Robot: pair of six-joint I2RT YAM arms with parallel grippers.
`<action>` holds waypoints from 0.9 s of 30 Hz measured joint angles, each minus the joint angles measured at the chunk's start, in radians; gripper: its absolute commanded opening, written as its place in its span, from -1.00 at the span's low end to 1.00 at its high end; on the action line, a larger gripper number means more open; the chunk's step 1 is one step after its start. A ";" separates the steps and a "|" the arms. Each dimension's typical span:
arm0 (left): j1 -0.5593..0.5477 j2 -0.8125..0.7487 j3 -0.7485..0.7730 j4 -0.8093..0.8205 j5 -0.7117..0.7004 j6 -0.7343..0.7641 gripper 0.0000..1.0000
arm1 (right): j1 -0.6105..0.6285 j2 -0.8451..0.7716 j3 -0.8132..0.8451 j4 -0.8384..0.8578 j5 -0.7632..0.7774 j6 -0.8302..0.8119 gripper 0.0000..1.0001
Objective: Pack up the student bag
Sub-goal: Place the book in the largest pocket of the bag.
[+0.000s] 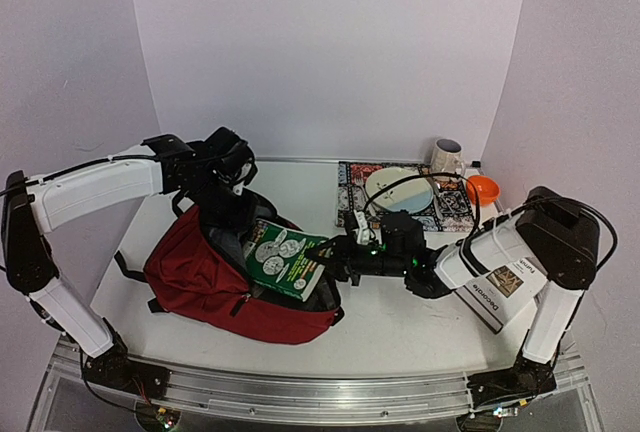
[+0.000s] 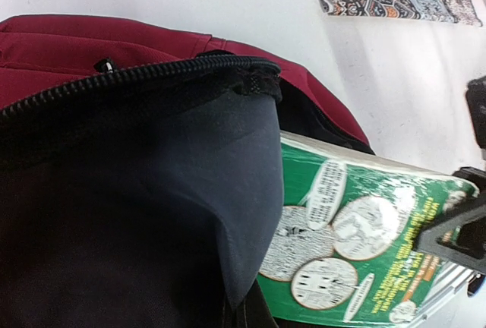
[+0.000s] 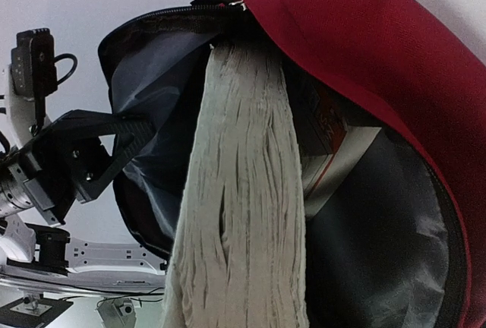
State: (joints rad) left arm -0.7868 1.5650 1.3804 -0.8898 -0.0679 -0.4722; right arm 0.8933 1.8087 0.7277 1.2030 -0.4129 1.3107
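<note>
- The student bag (image 1: 200, 277) lies on the counter (image 1: 400, 327), left of centre, with its zipper mouth open toward the right.
- The left tool (image 1: 228, 210) is clamped on the upper edge of the bag mouth, holding it raised.
- The right tool (image 1: 338, 255) is clamped on a green book (image 1: 282, 260), whose far end sits inside the bag mouth.

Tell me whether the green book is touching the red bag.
Touching. The left wrist view shows the green book tucked under the black lining of the student bag, which drapes directly over its cover.
</note>
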 measured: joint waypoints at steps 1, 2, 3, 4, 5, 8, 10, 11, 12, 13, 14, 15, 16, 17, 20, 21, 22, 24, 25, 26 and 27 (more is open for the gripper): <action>0.000 -0.005 0.000 0.000 0.010 -0.001 -1.00 | 0.001 0.010 0.011 0.000 0.001 0.002 -1.00; 0.000 -0.010 0.000 0.000 0.016 -0.003 -1.00 | 0.004 0.022 0.028 0.000 0.002 0.004 -1.00; 0.000 -0.014 0.000 0.001 0.024 -0.004 -1.00 | 0.007 0.034 0.044 0.000 0.005 0.007 -1.00; 0.000 -0.019 0.000 0.002 0.035 -0.005 -1.00 | 0.011 0.048 0.063 0.000 0.007 0.011 -1.00; 0.000 -0.023 0.000 0.004 0.046 -0.006 -1.00 | 0.015 0.061 0.083 0.001 0.011 0.014 -1.00; 0.000 -0.028 0.000 0.018 0.077 -0.010 -1.00 | 0.034 0.104 0.148 0.002 0.028 0.023 -1.00; 0.000 -0.029 0.000 0.029 0.097 -0.016 -1.00 | 0.049 0.138 0.196 0.001 0.047 0.025 -1.00; 0.000 -0.029 0.000 0.034 0.108 -0.021 -1.00 | 0.058 0.154 0.218 0.001 0.057 0.026 -1.00; 0.000 -0.029 0.000 0.039 0.117 -0.024 -1.00 | 0.065 0.169 0.239 -0.002 0.065 0.026 -1.00; 0.000 -0.029 0.000 0.043 0.126 -0.026 -1.00 | 0.072 0.186 0.262 -0.006 0.074 0.026 -1.00; 0.000 -0.029 0.000 0.049 0.133 -0.028 -1.00 | 0.079 0.208 0.293 -0.018 0.084 0.025 -1.00; 0.000 -0.029 0.000 0.054 0.139 -0.030 -1.00 | 0.086 0.230 0.325 -0.032 0.094 0.025 -1.00; 0.000 -0.029 0.000 0.058 0.145 -0.031 -1.00 | 0.092 0.244 0.348 -0.043 0.102 0.022 -1.00; 0.000 -0.029 0.000 0.062 0.148 -0.034 -1.00 | 0.098 0.257 0.375 -0.070 0.116 0.018 -1.00; 0.000 -0.029 0.000 0.076 0.155 -0.038 -1.00 | 0.119 0.286 0.447 -0.149 0.173 -0.003 -1.00; 0.000 -0.029 0.000 0.080 0.157 -0.041 -1.00 | 0.126 0.293 0.464 -0.170 0.192 -0.010 -1.00; 0.000 -0.029 0.000 0.084 0.160 -0.045 -1.00 | 0.131 0.299 0.481 -0.191 0.210 -0.016 -1.00; 0.000 -0.033 0.000 0.089 0.163 -0.052 -1.00 | 0.141 0.314 0.514 -0.227 0.241 -0.028 -1.00; 0.000 -0.036 -0.001 0.090 0.163 -0.053 -1.00 | 0.146 0.323 0.534 -0.249 0.256 -0.034 -0.97; 0.000 -0.040 -0.002 0.093 0.163 -0.053 -1.00 | 0.151 0.331 0.554 -0.270 0.271 -0.042 -0.92; 0.000 -0.044 -0.005 0.096 0.162 -0.053 -1.00 | 0.155 0.337 0.571 -0.290 0.283 -0.049 -0.86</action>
State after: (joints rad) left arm -0.7868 1.5206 1.3756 -0.7937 0.0938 -0.5255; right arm 1.0483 2.1460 1.2985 0.9126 -0.1299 1.2620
